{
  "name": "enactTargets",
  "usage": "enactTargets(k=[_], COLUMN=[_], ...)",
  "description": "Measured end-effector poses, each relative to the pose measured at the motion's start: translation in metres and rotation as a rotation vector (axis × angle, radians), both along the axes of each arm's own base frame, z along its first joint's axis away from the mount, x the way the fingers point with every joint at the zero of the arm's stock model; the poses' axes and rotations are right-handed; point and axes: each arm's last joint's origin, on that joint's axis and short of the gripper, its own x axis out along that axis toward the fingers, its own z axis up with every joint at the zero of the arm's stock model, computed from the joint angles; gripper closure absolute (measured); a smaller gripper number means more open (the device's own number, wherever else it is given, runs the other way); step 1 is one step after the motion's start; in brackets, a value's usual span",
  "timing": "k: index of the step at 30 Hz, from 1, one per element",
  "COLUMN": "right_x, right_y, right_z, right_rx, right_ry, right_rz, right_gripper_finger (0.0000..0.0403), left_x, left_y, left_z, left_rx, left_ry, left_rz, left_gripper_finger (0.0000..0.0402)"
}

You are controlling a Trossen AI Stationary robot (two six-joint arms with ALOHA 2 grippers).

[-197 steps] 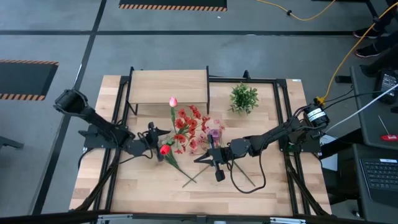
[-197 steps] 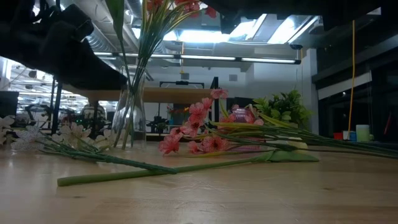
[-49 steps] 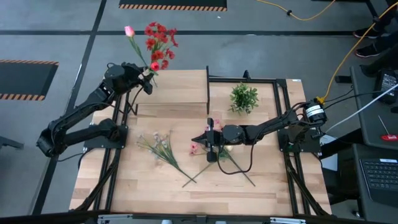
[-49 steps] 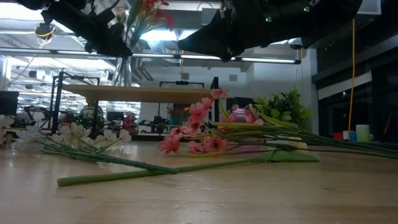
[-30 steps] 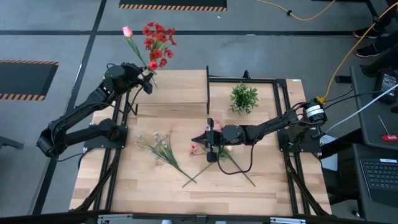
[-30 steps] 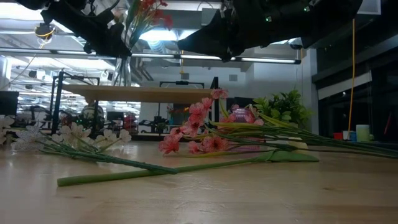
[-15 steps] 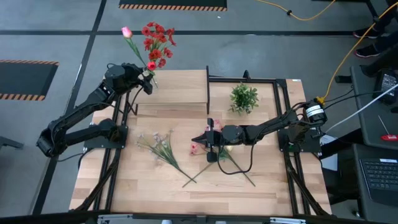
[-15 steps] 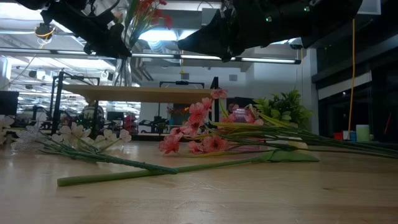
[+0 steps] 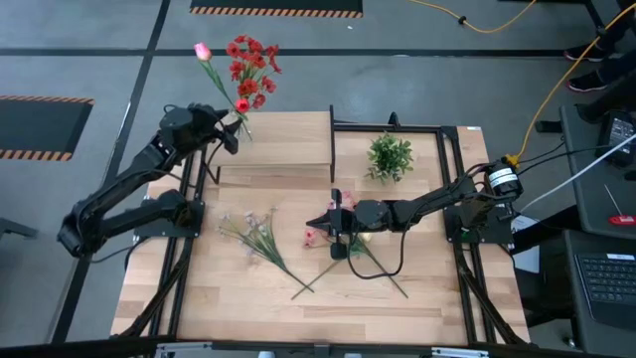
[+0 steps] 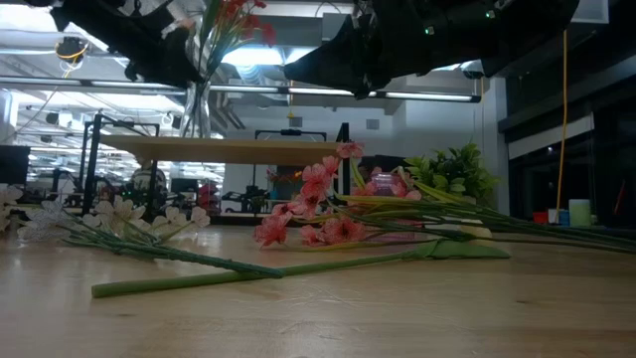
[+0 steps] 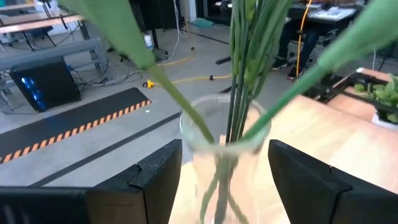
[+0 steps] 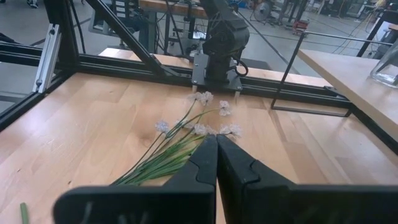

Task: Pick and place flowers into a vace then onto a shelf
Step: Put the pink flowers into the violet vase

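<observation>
Glass vase (image 11: 222,163) on shelf (image 9: 288,139), green-stemmed flowers (image 9: 241,75) inside

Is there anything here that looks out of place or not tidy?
Yes. The glass vase stands on the left part of the shelf, and its flowers lean out past the table edge. Other stems lie loose and crossed on the table.
</observation>
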Motion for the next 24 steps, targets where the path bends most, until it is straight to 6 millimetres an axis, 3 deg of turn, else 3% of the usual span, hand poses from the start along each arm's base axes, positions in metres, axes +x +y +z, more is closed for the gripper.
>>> enactTargets(k=[15,18,24], right_x=[0.0,0.0,0.0], right_y=[0.0,0.0,0.0], right_z=[0.0,0.0,0.0], right_rx=[-0.009,-0.009,-0.007], right_ry=[0.0,0.0,0.0], right_rz=[0.002,0.002,0.001], right_gripper_finger=[0.0398,0.0398,0.0398], left_x=[-0.008,-0.01,-0.016], left_y=[-0.02,-0.027,-0.039], left_z=[0.002,0.002,0.004], left_rx=[-0.04,-0.021,-0.001], left_ry=[-0.023,-0.003,-0.005], left_rz=[-0.225,-0.306,-0.308], left_gripper_finger=[0.0171,0.0184,0.0216])
